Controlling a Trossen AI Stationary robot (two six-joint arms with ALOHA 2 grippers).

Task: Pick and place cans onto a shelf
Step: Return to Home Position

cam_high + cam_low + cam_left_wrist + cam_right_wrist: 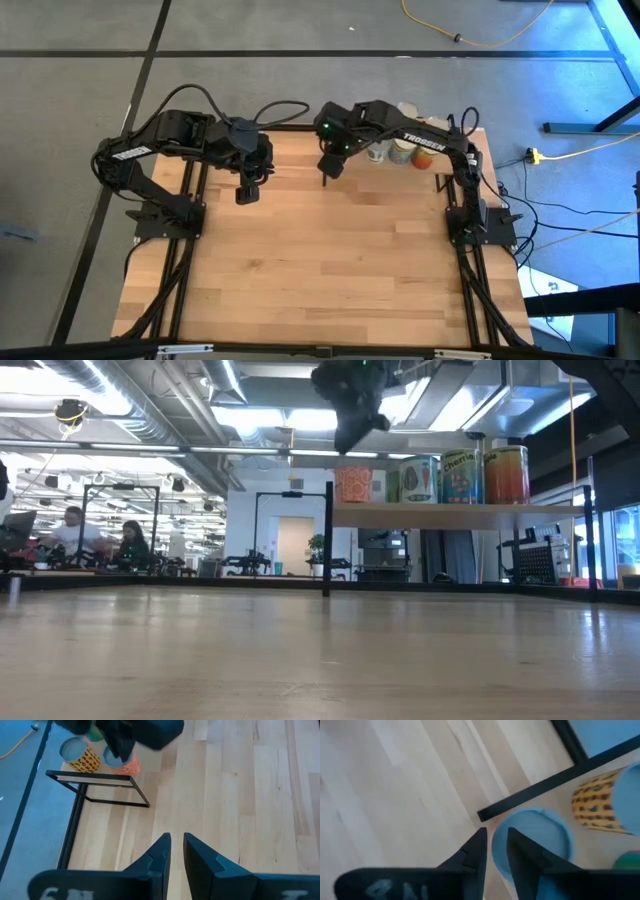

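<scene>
Cans (440, 477): upright in a row on shelf (450, 515), far right corner of bench (320, 270); stocking looks complete. Right gripper (330, 165): beside shelf's left edge, fingers nearly together, empty, so free to park. Left gripper (247, 190): near far edge, left of centre, likewise nearly together, waiting.

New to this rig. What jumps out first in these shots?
A row of cans stands lined up on the shelf at the table's far right corner. The right gripper hangs by the shelf's end nearest the table's middle. The left gripper hovers near the far edge, left of centre.
</scene>
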